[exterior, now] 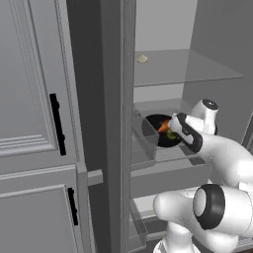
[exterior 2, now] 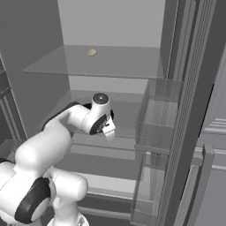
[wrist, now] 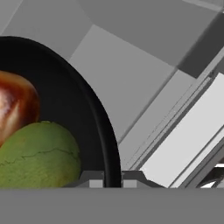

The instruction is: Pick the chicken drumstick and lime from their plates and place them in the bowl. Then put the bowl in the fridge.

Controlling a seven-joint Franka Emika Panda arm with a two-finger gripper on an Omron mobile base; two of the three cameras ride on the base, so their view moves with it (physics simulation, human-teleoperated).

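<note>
Fingers [wrist: 112, 178] clamped on the rim of the wide glossy black bowl [wrist: 94, 113], which holds the round green lime [wrist: 39, 155] and orange-brown chicken drumstick [wrist: 15, 105], inside the dark grey fridge [exterior: 163, 74]

arm: white Franka arm [exterior: 222, 158] reaching forward, elbow bent | gripper: two-finger gripper [wrist: 112, 178] pinched closed, pointing down

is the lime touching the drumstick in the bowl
Touching: in the hand view the lime presses against the chicken drumstick with no gap, inside the bowl.

Base views flank the arm, both facing the fridge [exterior: 163, 64] interior — hand view close over the bowl [wrist: 94, 118]
</note>
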